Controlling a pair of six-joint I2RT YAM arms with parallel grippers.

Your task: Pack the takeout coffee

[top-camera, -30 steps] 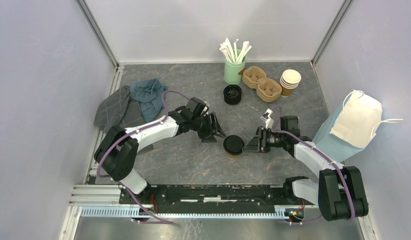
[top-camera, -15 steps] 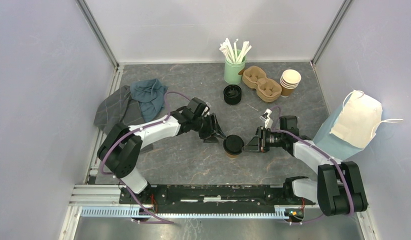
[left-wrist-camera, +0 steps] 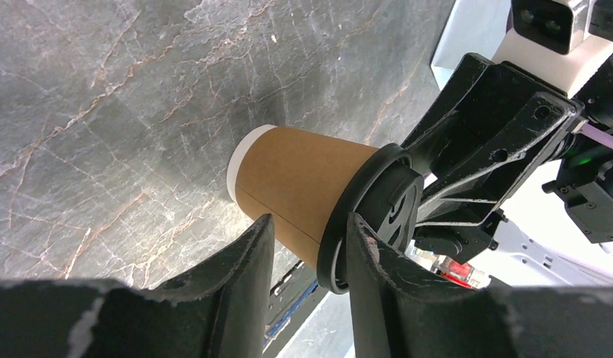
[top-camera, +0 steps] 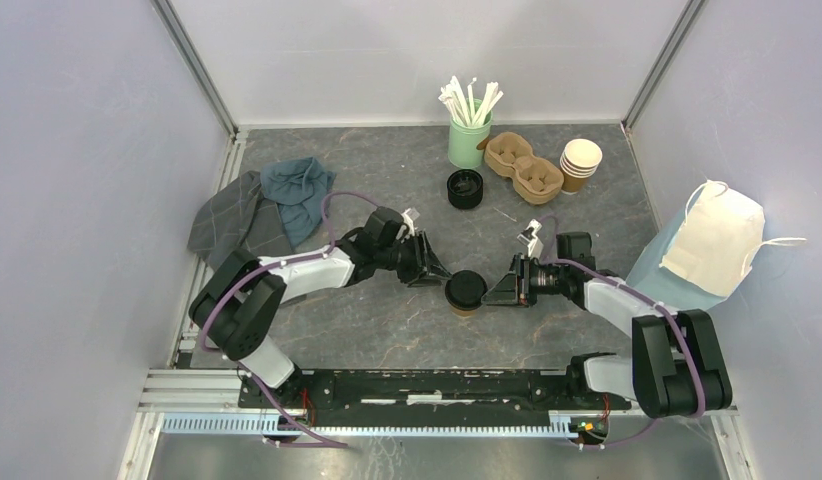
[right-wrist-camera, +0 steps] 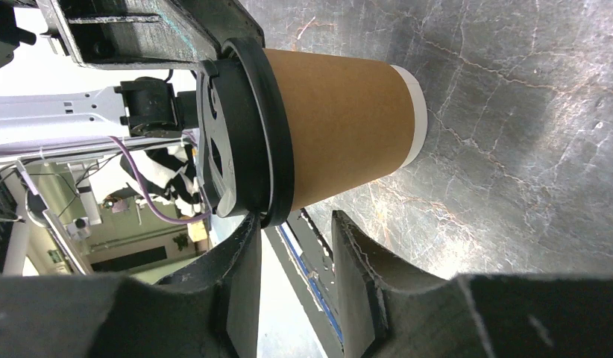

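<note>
Pale walls close around a dark, veined counter (top-camera: 377,320). One coffee cup (top-camera: 466,291) with a black lid (right-wrist-camera: 244,134) stands upright near its middle. No second lidded cup shows in any view.

The left gripper (left-wrist-camera: 309,220) comes at the cup from one side and the right gripper (right-wrist-camera: 296,218) from the other, so the cup sits between them. Each has its fingers a little spread, with a clear gap, and neither pinches anything. In both wrist views the fingertips reach about level with the rim of the lid. One right fingertip looks to be touching that rim, though contact cannot be told for certain.

The cardboard cup carrier (top-camera: 524,166) lies well apart at the far side of the counter, beside a stack of open cups (top-camera: 580,163) and a pile of spare lids (top-camera: 465,188).

The main risk is the crowding. With two grippers pressing in on one light paper cup, a small uneven push near the top would likely tip it over. A finger catching under the rim could pop the lid loose. Closing hard on the thin wall might crumple it. The grippers themselves are close enough that a misjudged advance could knock one against the other. On the way to the carrier, the cup would pass near the spare lids and could knock them.
</note>
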